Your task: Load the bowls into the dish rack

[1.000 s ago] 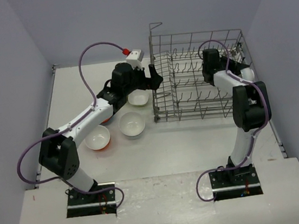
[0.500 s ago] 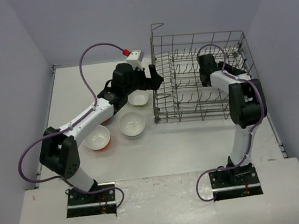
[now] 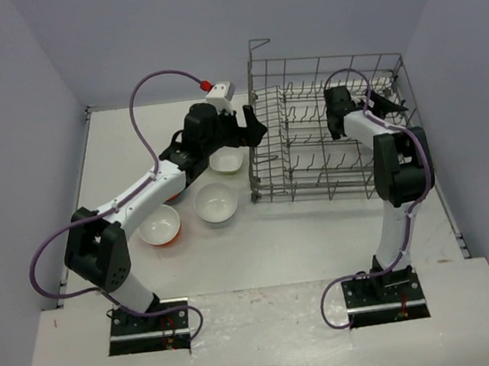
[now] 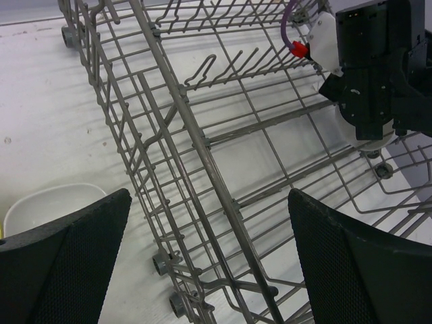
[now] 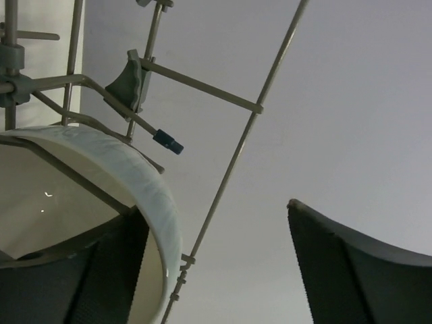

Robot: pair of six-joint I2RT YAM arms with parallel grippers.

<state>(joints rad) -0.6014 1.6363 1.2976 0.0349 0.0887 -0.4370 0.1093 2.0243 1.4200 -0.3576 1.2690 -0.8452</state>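
Note:
The grey wire dish rack (image 3: 312, 152) stands at the back right. My right gripper (image 3: 338, 123) reaches inside it. In the right wrist view this gripper (image 5: 214, 210) is open, and a white bowl (image 5: 156, 199) stands on edge against the rack wires (image 5: 233, 158), right beside the left finger (image 5: 101, 270). My left gripper (image 3: 254, 132) hovers open at the rack's left side, and the rack's rim (image 4: 202, 145) runs between its fingers. On the table lie a white squarish bowl (image 3: 226, 161), a white round bowl (image 3: 216, 203) and an orange bowl with a white inside (image 3: 160, 225).
The left arm stretches over the bowls on the table, and a bit of orange (image 3: 174, 194) shows beneath it. In the left wrist view the squarish bowl (image 4: 50, 202) is by the left finger, just outside the rack's small wheels (image 4: 160, 262). Walls enclose the table.
My right gripper has opened and let go of the white bowl inside the rack. The rack has shifted slightly to the right. The left arm has stayed put.

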